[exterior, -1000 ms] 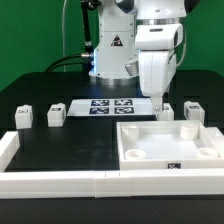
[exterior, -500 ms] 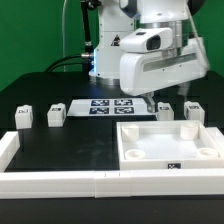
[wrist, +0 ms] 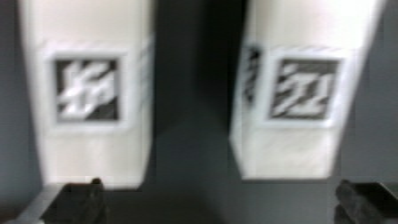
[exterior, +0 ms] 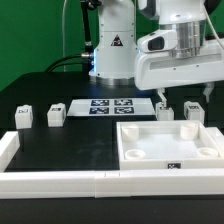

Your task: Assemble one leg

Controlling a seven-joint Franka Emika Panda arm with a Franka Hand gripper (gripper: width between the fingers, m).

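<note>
The fingers [exterior: 160, 97] hang spread wide over a small white plastic tagged leg [exterior: 166, 110] and its twin [exterior: 194, 110], side by side on the black bench [exterior: 80, 140] at the exterior view's right; I'd centre on 1 alone before lowering.

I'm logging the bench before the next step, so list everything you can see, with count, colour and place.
legs: four, white with black-and-white tags; two at the exterior view's left, two at its right
tabletop piece: one, white, recessed square; front of the table, exterior view's right
marker board: one, white with black tags; flat, mid-table towards the back
low wall: one, white; along the table's front edge
table: one, black
arm: one, white; base behind the marker board
claw: one, white body, dark fingers; open, holding nothing, over the two right-hand legs
</note>
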